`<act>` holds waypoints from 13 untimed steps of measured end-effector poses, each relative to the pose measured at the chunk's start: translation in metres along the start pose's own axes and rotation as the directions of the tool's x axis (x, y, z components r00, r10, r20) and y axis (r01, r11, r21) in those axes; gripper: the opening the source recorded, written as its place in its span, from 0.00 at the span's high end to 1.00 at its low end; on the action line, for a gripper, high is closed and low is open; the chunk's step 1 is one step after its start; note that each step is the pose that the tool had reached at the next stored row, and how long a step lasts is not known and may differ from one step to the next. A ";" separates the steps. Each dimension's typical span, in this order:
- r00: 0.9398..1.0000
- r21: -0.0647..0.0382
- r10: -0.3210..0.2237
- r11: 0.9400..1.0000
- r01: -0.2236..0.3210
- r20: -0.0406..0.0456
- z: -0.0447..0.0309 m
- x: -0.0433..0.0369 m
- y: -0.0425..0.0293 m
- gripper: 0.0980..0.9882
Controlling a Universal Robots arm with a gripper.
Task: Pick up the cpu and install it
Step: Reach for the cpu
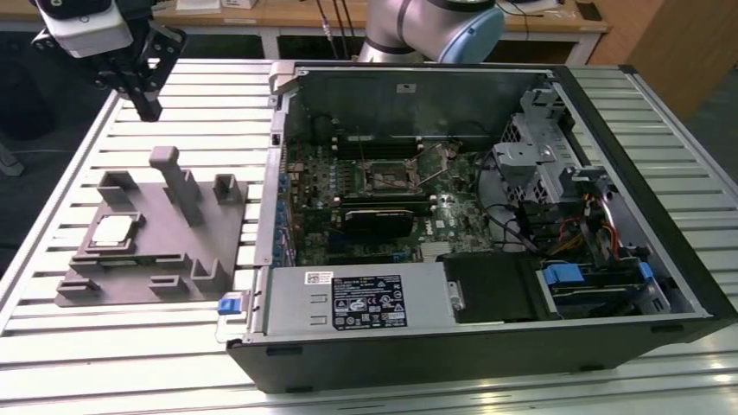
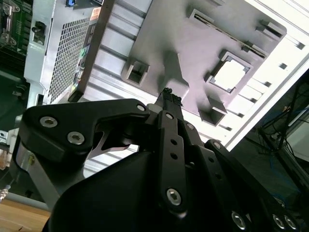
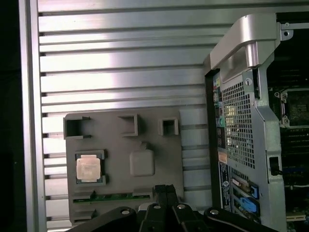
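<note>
My hand (image 1: 148,109) hangs closed on nothing above the bench (image 1: 116,363). The cpu (image 1: 113,232) lies flat in the grey fixture block (image 1: 155,259), approx 6 o'clock from my hand in exterior view, well apart.

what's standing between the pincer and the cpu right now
Nothing visible does. The pincer hangs above the grey fixture; the cpu lies uncovered in its pocket. The fixture's tall post stands to one side, not over it.
</note>
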State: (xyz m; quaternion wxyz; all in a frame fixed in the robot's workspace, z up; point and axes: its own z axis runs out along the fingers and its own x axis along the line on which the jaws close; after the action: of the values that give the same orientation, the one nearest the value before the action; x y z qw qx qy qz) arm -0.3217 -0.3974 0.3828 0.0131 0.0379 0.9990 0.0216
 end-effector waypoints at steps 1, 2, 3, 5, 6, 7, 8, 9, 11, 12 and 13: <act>1.000 0.000 0.000 1.000 0.000 0.000 0.0002 0.0015 -0.0001 0.99; 1.000 0.000 0.000 1.000 0.000 0.000 0.0004 0.0030 -0.0002 0.99; 1.000 0.000 0.000 1.000 0.000 0.000 0.0006 0.0046 -0.0004 0.99; 1.000 0.000 0.000 1.000 0.000 0.000 0.0012 0.0075 -0.0006 0.99; 1.000 0.000 0.000 1.000 0.000 0.000 0.0017 0.0090 -0.0008 0.99; 1.000 0.000 0.000 1.000 0.000 0.000 0.0023 0.0104 -0.0009 0.99; 1.000 0.000 0.000 1.000 0.000 0.000 0.0030 0.0117 -0.0010 0.99; 1.000 0.000 0.000 1.000 0.000 0.000 0.0039 0.0129 -0.0011 0.99; 1.000 0.000 0.000 1.000 0.000 0.000 0.0055 0.0152 -0.0014 0.99; 1.000 0.000 0.000 1.000 0.000 0.000 0.0063 0.0162 -0.0015 0.99; 1.000 0.000 0.000 1.000 0.000 0.000 0.0072 0.0174 -0.0016 0.99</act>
State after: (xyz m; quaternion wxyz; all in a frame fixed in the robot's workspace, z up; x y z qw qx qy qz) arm -0.3390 -0.3974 0.3751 0.0131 0.0379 0.9990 0.0216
